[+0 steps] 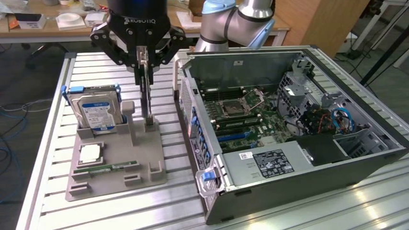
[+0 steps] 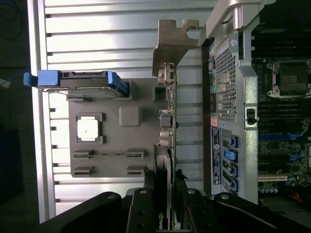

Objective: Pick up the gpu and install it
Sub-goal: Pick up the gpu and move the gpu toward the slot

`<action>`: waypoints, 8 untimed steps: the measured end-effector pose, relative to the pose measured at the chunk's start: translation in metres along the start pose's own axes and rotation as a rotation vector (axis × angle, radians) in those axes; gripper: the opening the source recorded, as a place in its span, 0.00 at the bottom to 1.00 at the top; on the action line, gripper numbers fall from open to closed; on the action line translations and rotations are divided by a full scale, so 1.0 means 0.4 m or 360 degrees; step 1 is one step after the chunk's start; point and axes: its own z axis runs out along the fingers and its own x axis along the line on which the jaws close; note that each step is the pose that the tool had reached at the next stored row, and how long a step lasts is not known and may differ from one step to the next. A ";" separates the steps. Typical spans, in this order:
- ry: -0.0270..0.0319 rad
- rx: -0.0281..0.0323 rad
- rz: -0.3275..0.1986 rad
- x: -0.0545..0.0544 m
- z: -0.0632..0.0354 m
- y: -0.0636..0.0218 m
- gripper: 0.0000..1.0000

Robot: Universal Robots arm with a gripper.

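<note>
Aluminium slatted table [image 1: 51,191] carried the open computer case [image 1: 288,201], lying on its side; its expansion slots looked vacant, so the install was judged not yet done. Grey parts holder [image 1: 147,179] sat just beside the case. Arm stood vertical above the holder, gripper [image 1: 145,67] pointing down, fingers pinching the gpu [image 1: 147,100] by its upper edge. Card hung upright, edge-on, at its holder slot; whether it was clear of the slot could not be told.
</note>
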 end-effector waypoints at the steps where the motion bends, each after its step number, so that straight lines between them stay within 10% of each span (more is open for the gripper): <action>1: 0.00000 0.00001 0.0000 -0.001 0.000 0.000 0.26; 8: -0.00001 -0.00002 0.0000 -0.010 0.000 0.001 0.26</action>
